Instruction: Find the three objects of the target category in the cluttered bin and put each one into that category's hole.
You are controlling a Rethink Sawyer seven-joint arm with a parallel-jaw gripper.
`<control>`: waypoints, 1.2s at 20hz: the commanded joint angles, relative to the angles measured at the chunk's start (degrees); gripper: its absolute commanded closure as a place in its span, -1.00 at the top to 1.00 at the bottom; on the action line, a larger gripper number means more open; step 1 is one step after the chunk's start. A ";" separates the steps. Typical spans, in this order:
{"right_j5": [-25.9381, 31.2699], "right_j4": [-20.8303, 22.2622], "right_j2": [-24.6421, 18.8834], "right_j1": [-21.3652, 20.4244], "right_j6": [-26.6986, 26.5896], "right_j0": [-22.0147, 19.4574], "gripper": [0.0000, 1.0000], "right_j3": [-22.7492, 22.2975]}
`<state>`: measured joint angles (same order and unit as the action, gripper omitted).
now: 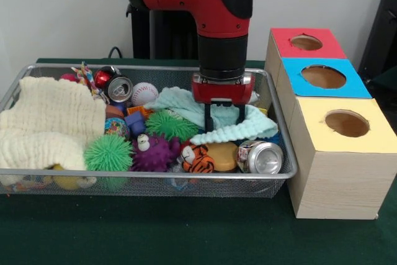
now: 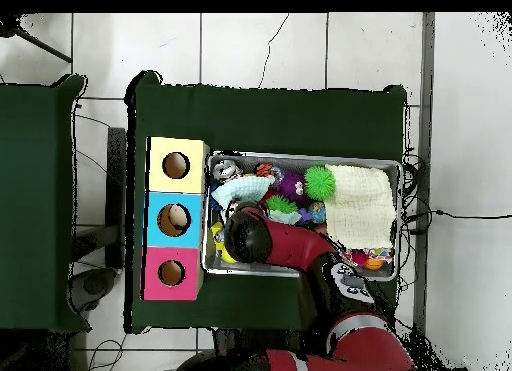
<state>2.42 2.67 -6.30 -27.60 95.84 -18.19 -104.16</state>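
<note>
Red and black arm comes down from above into the right half of the wide, shallow silver wire-mesh bin [image 1: 282, 144], which sits on the green table [image 1: 186, 234] just beside a row of three wooden boxes. Gripper [image 1: 224, 122] points straight down, its two dark fingers fully open and their tips at the crumpled pale mint-green cloth [image 1: 239, 130]; nothing is clamped between them that I can see. Judgement: the vertical pose suits a top-down pinch on the cloth, which lies over the clutter and likely hides objects underneath, so moving it aside would serve the search. A cream waffle-knit cloth [image 1: 49, 122] covers the bin's left end in the same way. Exposed items: green spiky rubber ball [image 1: 108, 152], purple spiky ball with eyes [image 1: 152, 152], small baseball [image 1: 144, 93], orange striped tiger toy [image 1: 197, 158], crushed silver can [image 1: 260, 157]. Boxes carry red [image 1: 307, 43], blue [image 1: 324, 77] and yellow [image 1: 345, 123] tops, each with a round hole. Target category not determinable from either view.
</note>
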 commanded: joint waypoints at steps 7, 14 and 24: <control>-5.80 -4.72 -6.15 3.47 16.08 1.17 1.00 -5.63; -4.68 -6.67 -6.92 2.24 16.17 1.45 1.00 -6.01; -5.71 -14.63 -7.00 0.77 20.89 4.82 1.00 -7.49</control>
<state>-2.51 -7.00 -6.29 -28.03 97.72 -16.02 -108.12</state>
